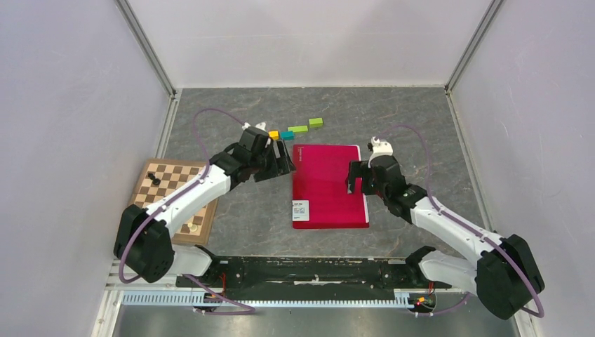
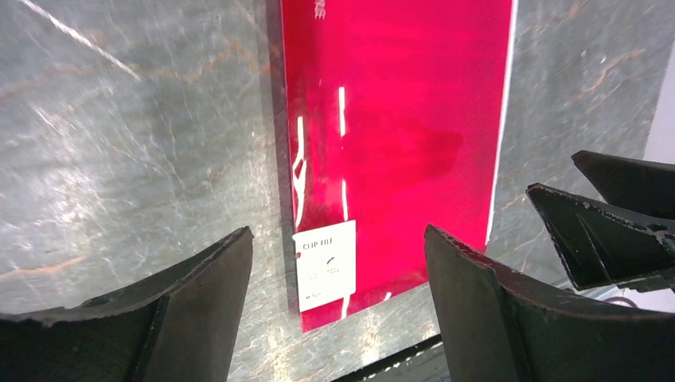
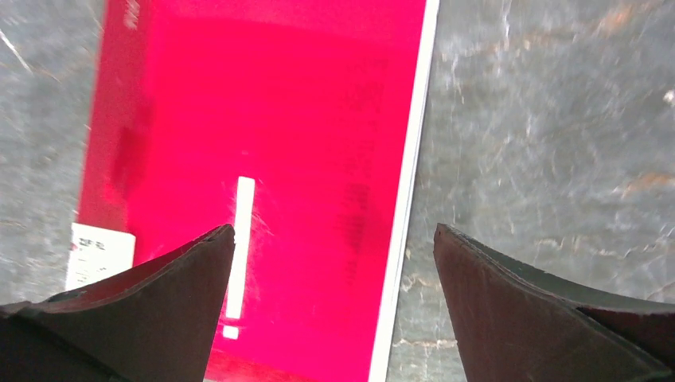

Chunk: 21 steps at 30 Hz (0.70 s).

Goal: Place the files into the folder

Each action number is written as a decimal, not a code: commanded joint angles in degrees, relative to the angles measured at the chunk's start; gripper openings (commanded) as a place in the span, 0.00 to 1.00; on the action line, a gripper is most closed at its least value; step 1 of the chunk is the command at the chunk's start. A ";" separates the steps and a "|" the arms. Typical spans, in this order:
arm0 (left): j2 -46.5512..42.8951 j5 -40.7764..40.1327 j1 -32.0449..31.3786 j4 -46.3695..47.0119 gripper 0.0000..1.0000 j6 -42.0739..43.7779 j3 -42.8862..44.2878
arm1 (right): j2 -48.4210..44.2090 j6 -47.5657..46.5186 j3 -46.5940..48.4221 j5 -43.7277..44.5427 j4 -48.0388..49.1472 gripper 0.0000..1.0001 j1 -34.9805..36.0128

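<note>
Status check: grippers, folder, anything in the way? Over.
Both grippers open, empty: left gripper left of the folder, right gripper over its right side. Folder closed, flat, white edge showing at right. Nothing lying on it.

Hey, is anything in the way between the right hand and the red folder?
Nothing visible. The open right hand hangs over the folder at its right edge; the coloured blocks lie beyond its far edge.
</note>
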 commanded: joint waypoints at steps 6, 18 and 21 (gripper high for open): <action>-2.65 -10.69 0.60 -11.70 0.85 11.64 11.35 | -3.94 -2.58 6.80 2.76 0.21 0.98 -0.18; -4.99 -10.94 0.62 -11.91 0.85 12.83 10.11 | -2.11 -1.89 7.25 2.27 3.07 0.98 -0.18; -5.27 -11.34 0.61 -11.89 0.85 13.52 10.03 | -2.18 -2.00 7.20 2.32 3.07 0.98 -0.17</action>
